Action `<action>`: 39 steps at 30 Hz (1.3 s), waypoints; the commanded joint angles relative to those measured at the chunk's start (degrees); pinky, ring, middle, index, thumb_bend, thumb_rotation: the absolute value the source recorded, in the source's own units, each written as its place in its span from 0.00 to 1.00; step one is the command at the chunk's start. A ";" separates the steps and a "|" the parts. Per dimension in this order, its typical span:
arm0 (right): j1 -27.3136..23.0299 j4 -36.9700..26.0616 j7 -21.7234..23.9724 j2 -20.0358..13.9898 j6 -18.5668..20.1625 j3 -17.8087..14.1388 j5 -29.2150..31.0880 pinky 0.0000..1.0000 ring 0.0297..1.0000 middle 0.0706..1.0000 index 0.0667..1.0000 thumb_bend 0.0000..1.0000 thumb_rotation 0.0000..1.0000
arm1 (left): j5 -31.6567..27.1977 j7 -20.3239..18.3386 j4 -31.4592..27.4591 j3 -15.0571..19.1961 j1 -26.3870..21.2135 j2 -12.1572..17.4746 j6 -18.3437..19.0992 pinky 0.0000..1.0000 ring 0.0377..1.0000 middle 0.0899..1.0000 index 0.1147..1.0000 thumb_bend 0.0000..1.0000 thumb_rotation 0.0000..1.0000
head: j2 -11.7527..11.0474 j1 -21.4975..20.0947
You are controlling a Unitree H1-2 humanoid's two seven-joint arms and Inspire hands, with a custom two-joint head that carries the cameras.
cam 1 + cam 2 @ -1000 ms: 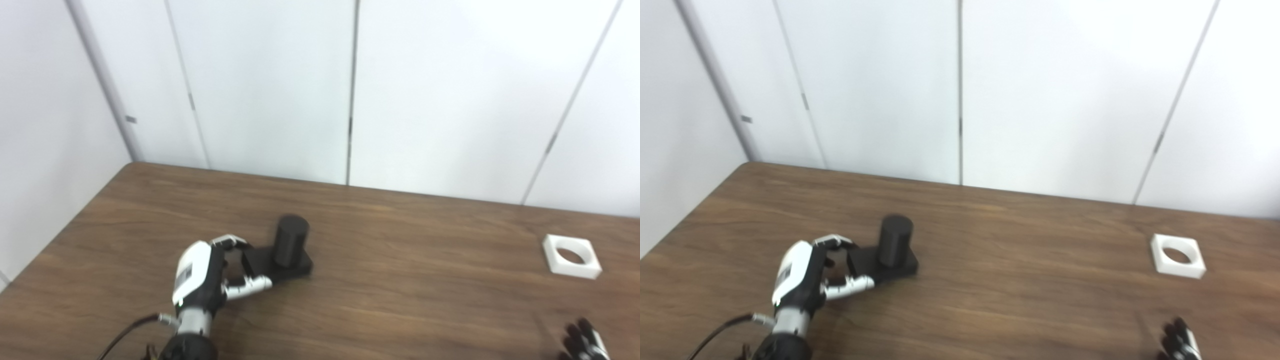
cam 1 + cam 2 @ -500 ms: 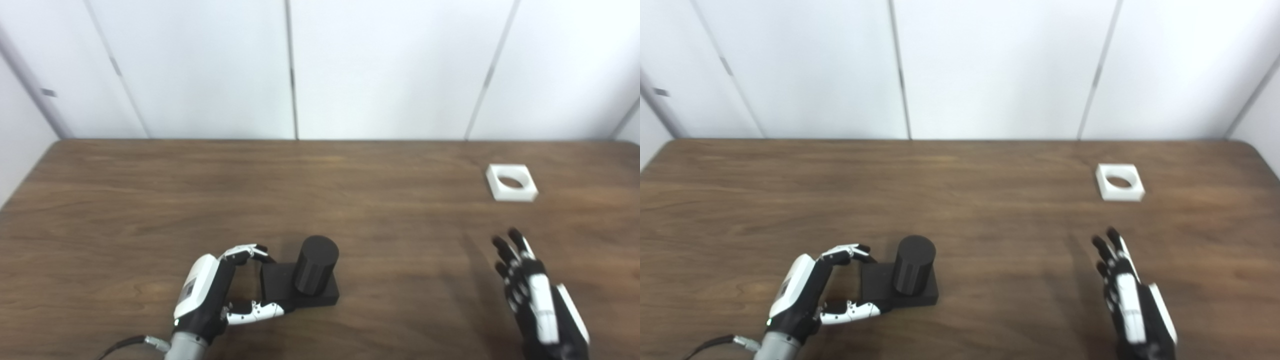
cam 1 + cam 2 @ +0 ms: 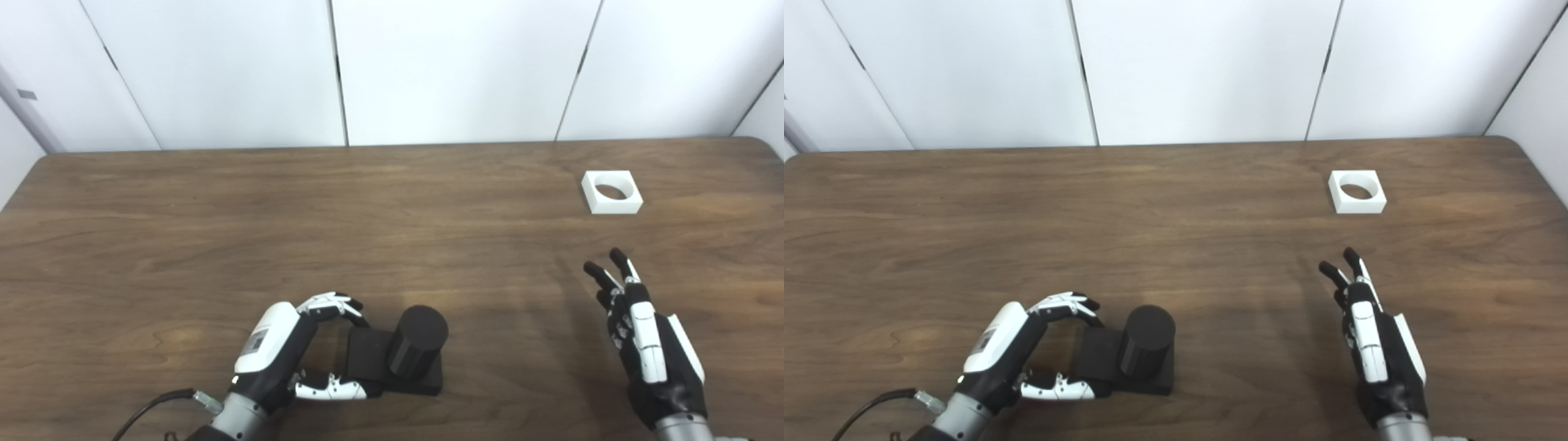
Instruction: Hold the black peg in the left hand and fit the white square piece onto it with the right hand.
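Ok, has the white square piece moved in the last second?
No. The white square piece lies at the same spot near the table's far right corner; only the camera view shifted.

Black peg (image 3: 418, 342): short upright cylinder on a flat square black base, sitting on the worktop (image 3: 184, 233) near the front edge, left of centre. White square piece (image 3: 611, 192): flat, round through-hole facing up, lying far right near the back, well apart from the peg.

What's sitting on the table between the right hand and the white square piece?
Nothing. Both head views show only bare brown table between the open right hand and the white square piece.
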 commanded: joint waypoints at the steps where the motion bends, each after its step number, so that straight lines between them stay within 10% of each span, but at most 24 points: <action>1: -0.26 -2.61 -0.40 2.40 -0.68 0.33 -0.24 1.00 0.97 0.88 0.99 0.47 1.00 | 3.77 -2.24 1.72 -1.90 0.57 0.76 -0.73 0.81 0.82 0.73 0.42 0.52 0.05 | 0.14 -0.12; 19: -0.54 -2.79 0.30 1.21 0.13 -0.18 1.34 1.00 0.99 0.91 1.00 0.50 1.00 | 20.38 1.38 3.09 -1.93 0.75 0.64 -5.58 0.91 0.82 0.72 0.42 0.52 0.05 | 0.11 -2.84; 27: -6.79 -9.58 3.24 -8.01 9.20 0.20 -15.79 0.92 0.94 0.92 0.90 0.67 0.43 | 19.00 0.23 3.04 -0.79 0.44 1.03 -6.19 0.89 0.81 0.71 0.42 0.52 0.05 | -0.89 -8.41; 39: -25.02 -4.92 20.11 -21.05 15.68 -4.30 -32.72 0.90 0.93 0.93 0.85 0.88 0.21 | 18.58 -0.33 3.33 0.43 -0.05 0.95 -6.19 0.83 0.79 0.71 0.42 0.52 0.05 | -2.14 -13.96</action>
